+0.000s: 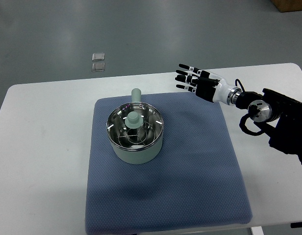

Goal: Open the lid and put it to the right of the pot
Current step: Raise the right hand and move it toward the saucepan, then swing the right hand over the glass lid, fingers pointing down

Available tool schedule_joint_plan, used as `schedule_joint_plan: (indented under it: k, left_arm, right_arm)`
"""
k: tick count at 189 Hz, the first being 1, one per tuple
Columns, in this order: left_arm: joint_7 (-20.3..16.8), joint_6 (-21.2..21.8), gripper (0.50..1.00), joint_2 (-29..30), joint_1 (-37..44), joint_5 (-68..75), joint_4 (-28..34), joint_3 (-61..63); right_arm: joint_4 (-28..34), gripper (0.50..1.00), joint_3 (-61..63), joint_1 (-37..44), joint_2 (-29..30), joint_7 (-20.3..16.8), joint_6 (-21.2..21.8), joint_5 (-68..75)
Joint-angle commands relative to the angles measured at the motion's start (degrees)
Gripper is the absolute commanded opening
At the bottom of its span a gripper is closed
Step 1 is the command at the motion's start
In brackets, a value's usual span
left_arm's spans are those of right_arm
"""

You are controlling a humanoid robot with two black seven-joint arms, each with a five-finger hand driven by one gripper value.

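Setting: a white rounded counter (48,147) stood on a grey floor, with a dark blue textured mat (190,186) spread across its middle.
Pot: a pale green round metal pot (136,139) sat in the upper left part of the mat, its stubby handle (136,93) pointing toward the top of the frame.
Lid: a clear glass lid with a pale green knob (133,120) lay seated on the pot's rim, not yet lifted.
Right hand: the black-and-white robot hand (195,80) hovered in the upper right of the frame, above the mat's top edge, apart from everything.
Fingers: spread and straight, released, holding nothing, the tips aimed toward the left of the frame.
Left arm: not visible anywhere.
Key relation: the knob lay to the lower left of the fingertips, well apart; the right hand was the only one able to reach it.
Landing spot: the bare mat to the right of the pot appeared free for the lid.
Background: two small clear squares (98,61) lay on the floor beyond the counter.
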Motion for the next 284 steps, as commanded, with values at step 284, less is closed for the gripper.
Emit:
schedule_joint_plan:
  k: [284]
  left_arm:
    - [0.02,-0.10,1.000,0.00,-0.96,0.00,0.43,-0.08]
  right_arm:
    - [19.59,0.926,-4.75,27.58,-1.74,10.03,8.99,-83.58]
